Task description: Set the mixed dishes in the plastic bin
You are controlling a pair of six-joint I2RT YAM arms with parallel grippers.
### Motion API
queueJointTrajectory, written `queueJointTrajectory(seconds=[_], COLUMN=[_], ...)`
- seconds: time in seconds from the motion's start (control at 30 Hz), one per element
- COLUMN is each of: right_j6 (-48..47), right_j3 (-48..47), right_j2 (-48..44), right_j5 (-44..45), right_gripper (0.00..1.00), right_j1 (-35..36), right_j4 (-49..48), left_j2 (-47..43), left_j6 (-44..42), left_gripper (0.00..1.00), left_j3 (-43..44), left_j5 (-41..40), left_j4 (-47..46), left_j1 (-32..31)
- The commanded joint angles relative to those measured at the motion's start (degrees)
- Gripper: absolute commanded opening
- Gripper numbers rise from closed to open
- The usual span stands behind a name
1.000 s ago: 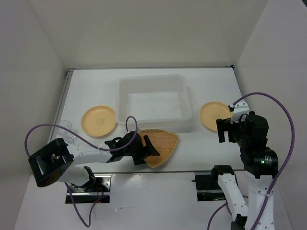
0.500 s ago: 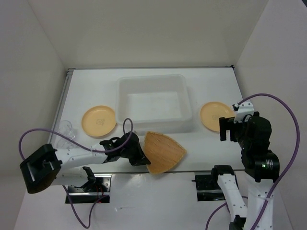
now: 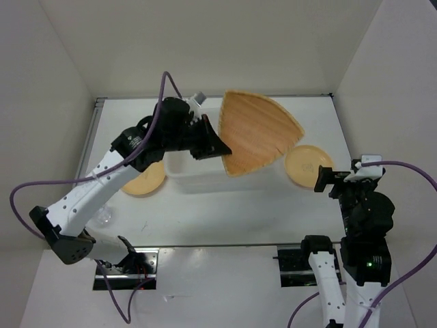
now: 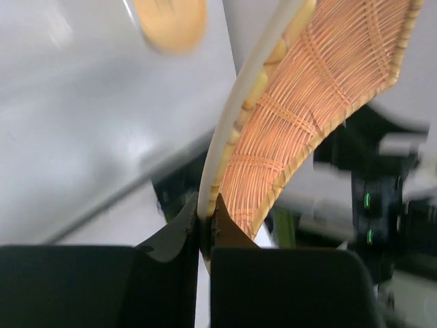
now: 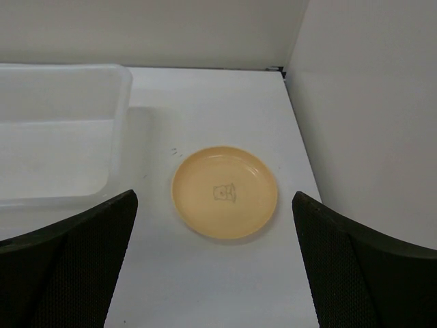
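The woven basket dish (image 3: 259, 133) was held up in the air above the plastic bin (image 3: 198, 175), over the bin's right half and right rim as seen from the top camera, and was tilted so that its hollow woven face was turned toward that camera. The edge of the dish nearest the bin's middle was pinched by the left gripper (image 3: 217, 145); in the left wrist view the jaws were seen pressed together on the pale rim, with the weave fanning away from them. Most of the bin was hidden by the dish and by the left arm, so that only its near wall was shown from above, while its right end (image 5: 121, 102) was seen in the right wrist view. One tan-yellow plate (image 3: 306, 166) was laid flat on the table (image 3: 225, 212) just beyond the bin's right side, apart from it, with a small mark at its centre. The right gripper (image 3: 326, 181) was held above the table by that plate, on the side away from the bin, with its fingers (image 5: 75, 260) spread wide. A second tan-yellow plate (image 3: 142, 183) was laid off the bin's left near corner, partly covered by the left arm. Farther from the bin on that side, a small clear cup (image 3: 102, 216) was only faintly made out on the table
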State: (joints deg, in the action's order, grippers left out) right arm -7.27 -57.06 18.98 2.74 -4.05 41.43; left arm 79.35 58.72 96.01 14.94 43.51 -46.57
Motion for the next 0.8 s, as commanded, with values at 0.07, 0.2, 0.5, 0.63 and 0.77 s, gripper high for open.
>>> queueJointTrajectory(seconds=[0.07,0.2,0.5,0.63,0.77], right_j6=[1.03,0.41,-1.17,-1.17,-1.17], right_j3=[7.20,9.85,11.79,11.79,11.79], right_j2=[-3.50,-8.94,-16.52,-16.52,-16.52], right_j5=[-5.81,-6.70,-8.99,-8.98,-8.98], right_gripper=[0.98,0.98,0.98,0.98,0.98], right_j1=[2.55,3.96,3.97,3.97,3.97], right_j4=[-10.65,-11.28,-11.90,-11.90,-11.90], left_j2=[4.40,12.91,20.92,23.12,26.11], left_j6=[12.14,17.92,30.04,33.47,34.62], left_gripper=[0.00,0.00,0.00,0.00,0.00], left_j3=[-13.72,-11.38,-12.69,-13.30,-13.92], left_j5=[-7.02,-12.47,-26.35,-26.89,-26.36], left_j4=[-21.81,-23.20,-26.81,-26.81,-27.16], left_j1=[10.51,11.06,10.53,10.53,10.53])
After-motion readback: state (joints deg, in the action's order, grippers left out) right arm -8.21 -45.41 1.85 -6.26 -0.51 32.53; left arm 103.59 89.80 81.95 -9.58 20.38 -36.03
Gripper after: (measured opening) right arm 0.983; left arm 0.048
